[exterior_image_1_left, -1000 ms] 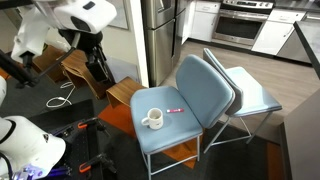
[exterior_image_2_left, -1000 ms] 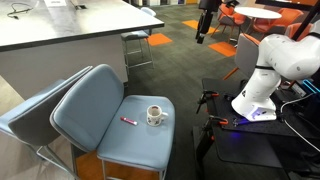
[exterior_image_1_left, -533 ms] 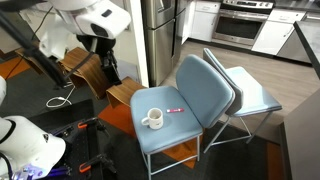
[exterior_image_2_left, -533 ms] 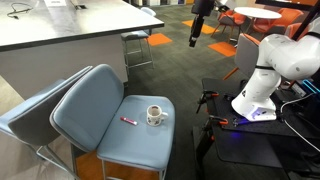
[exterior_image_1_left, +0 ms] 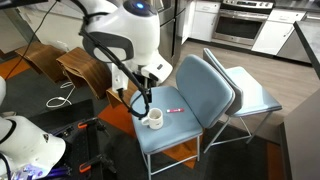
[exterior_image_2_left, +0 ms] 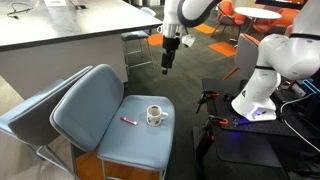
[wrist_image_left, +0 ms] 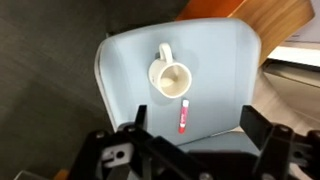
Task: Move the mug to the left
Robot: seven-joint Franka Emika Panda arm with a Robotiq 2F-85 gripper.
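Observation:
The small white mug (exterior_image_1_left: 153,119) stands upright on the blue chair seat (exterior_image_1_left: 185,125), with its pale inside showing in an exterior view (exterior_image_2_left: 155,115). In the wrist view the mug (wrist_image_left: 170,76) sits ahead of the gripper (wrist_image_left: 197,125), its handle pointing away. My gripper (exterior_image_1_left: 147,100) hangs open and empty in the air above the mug, clear of it, and it also shows in an exterior view (exterior_image_2_left: 166,66). A thin pink-red pen (wrist_image_left: 184,116) lies on the seat beside the mug.
A second blue chair (exterior_image_1_left: 252,95) stands behind the first. Wooden chairs (exterior_image_1_left: 80,68) stand nearby on the floor. A white robot base (exterior_image_2_left: 262,85) and a grey counter (exterior_image_2_left: 70,25) flank the chair. The chair backrest (exterior_image_2_left: 85,95) rises behind the pen.
The arm has moved a short way down and across. The gripper now hangs over the chair seat above the mug. The mug and pen have not moved.

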